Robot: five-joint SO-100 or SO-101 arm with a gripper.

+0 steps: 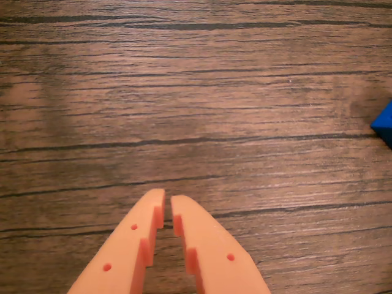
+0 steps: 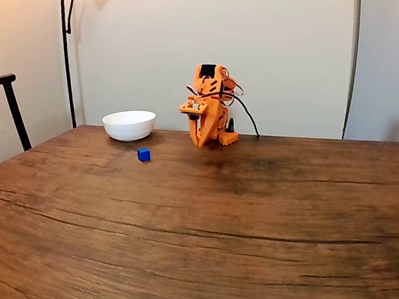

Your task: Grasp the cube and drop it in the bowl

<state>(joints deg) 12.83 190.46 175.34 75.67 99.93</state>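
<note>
In the wrist view we see the orange jaws (image 1: 168, 208) nearly closed, a thin gap between the tips, holding nothing above the dark wood-grain counter (image 1: 184, 104). The blue cube (image 1: 384, 124) shows as a sliver at the right edge of that view. In the fixed view we find the cube (image 2: 143, 154) resting on the counter, in front of the white bowl (image 2: 129, 124) and left of the folded orange arm (image 2: 208, 106).

Dark grained wood table (image 2: 193, 228)
</note>
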